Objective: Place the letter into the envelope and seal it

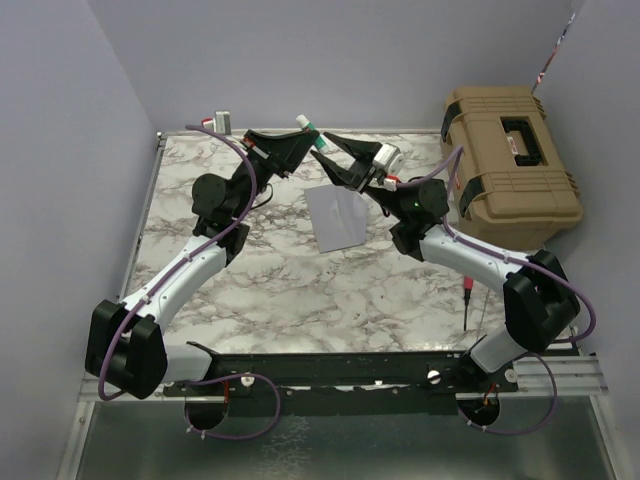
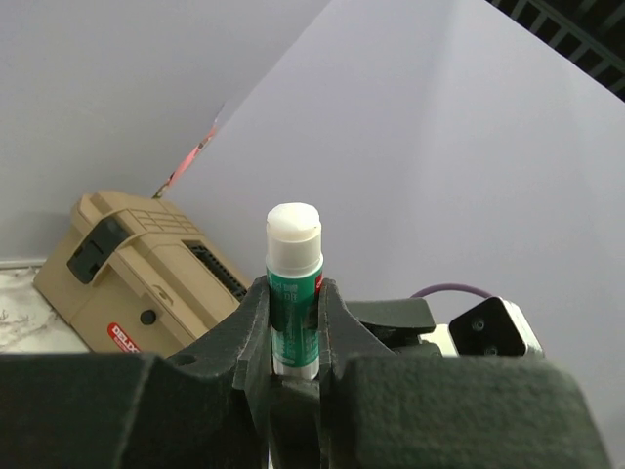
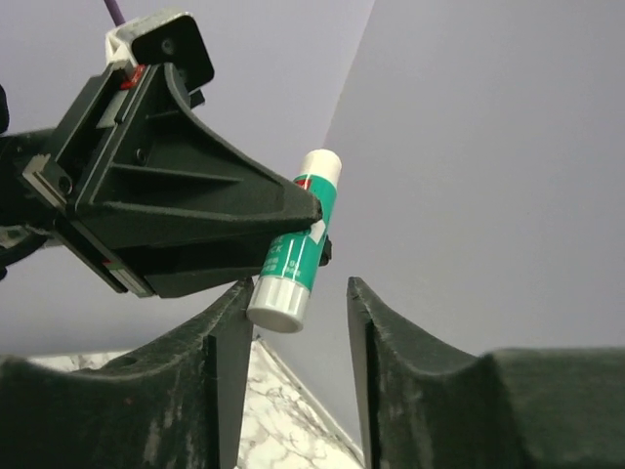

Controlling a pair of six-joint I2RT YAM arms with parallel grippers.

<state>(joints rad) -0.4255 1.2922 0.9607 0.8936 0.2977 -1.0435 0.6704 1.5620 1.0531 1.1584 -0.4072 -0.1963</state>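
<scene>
Marble tabletop [image 1: 290,290], pale walls [image 1: 60,120], envelope [image 1: 338,218] flat; left hand [image 2: 293,305] around glue stick [image 2: 294,256], right hand [image 3: 298,288] half-wide.

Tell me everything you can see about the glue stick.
The glue stick is a small cylinder, plastic by its look, with a green printed label and white ends. The left gripper clamps it mid-body, holding it tilted in the air. The right gripper's open fingers flank its lower end; whether they touch is unclear.

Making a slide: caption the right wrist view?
Left gripper holds a green glue stick up to the right gripper, whose jaws stand open.
</scene>
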